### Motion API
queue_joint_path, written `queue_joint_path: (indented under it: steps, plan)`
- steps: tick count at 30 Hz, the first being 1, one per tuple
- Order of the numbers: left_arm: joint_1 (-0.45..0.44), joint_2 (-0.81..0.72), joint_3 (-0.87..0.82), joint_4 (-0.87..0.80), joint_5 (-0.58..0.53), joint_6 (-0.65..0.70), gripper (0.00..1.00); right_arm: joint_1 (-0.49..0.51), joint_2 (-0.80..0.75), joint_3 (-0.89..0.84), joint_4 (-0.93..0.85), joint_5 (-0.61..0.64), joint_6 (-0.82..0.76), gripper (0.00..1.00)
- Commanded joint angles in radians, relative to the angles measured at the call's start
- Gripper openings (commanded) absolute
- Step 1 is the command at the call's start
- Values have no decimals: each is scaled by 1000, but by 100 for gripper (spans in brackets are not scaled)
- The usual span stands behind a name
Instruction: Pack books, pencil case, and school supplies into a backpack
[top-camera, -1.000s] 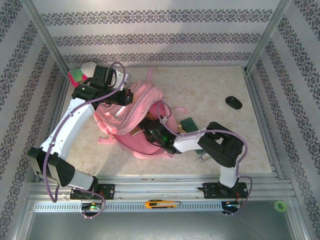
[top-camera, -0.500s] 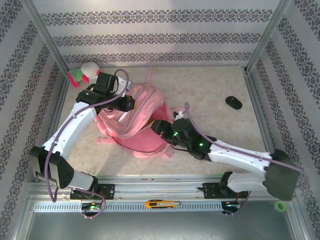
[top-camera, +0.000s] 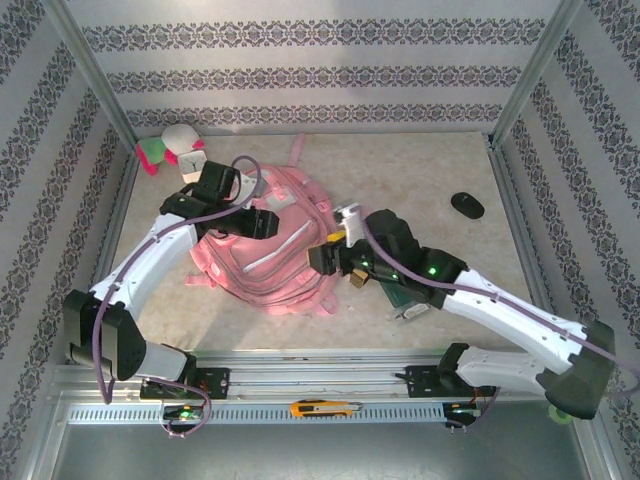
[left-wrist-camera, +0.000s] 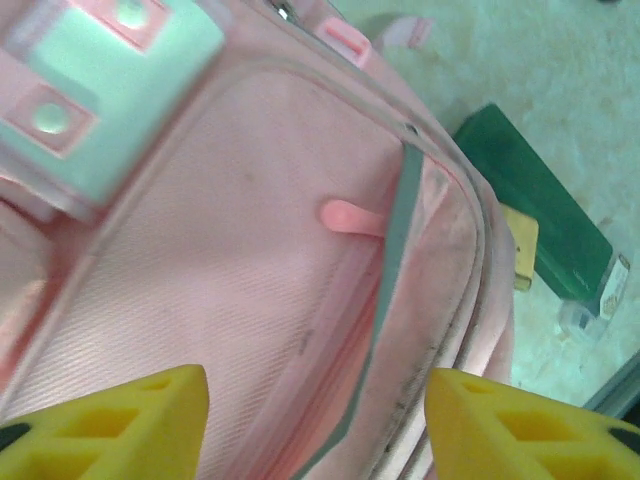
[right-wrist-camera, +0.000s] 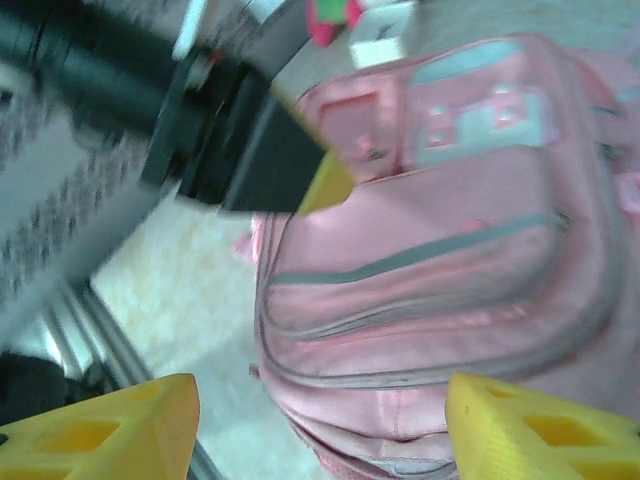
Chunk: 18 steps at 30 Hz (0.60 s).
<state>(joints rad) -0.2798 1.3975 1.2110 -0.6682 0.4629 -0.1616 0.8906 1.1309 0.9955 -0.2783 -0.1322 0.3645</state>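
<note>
Pink backpack (top-camera: 290, 272) flat, grey-trimmed zips (dark scuffs); L gripper (left-wrist-camera: 315, 420) & R gripper (right-wrist-camera: 320, 430) fingers spread, empty.

left arm (top-camera: 150, 255), right arm (top-camera: 500, 305): white shells, black joints | cables (top-camera: 97, 345): purple, looped | fingers (left-wrist-camera: 110, 425): yellow, hollow pockets | right forearm: green lights (top-camera: 432, 268) lit

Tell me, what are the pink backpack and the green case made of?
The backpack looks like soft matte woven fabric: fine ribbed weave and stitched seams show. The pencil case looks hard and smooth, maybe plastic or coated card: straight edges, flat dark green faces.
</note>
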Motion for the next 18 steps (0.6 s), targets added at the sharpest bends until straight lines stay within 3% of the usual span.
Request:
queue_joint_path:
  steps: [1, 5, 10, 18]
  plan:
    - [73, -81, -24, 51, -10, -98, 63, 53, 110, 77, -168, -125, -374, 67]
    - [185, -164, -77, 64, 11, -156, 63, 163, 257, 169, -303, -58, -689, 85]
    - [301, -241, -167, 97, 86, -206, 63, 251, 425, 203, -282, 95, -934, 87]
    - [336, -287, -239, 116, 114, -215, 63, 250, 569, 128, -3, 274, -1128, 91]
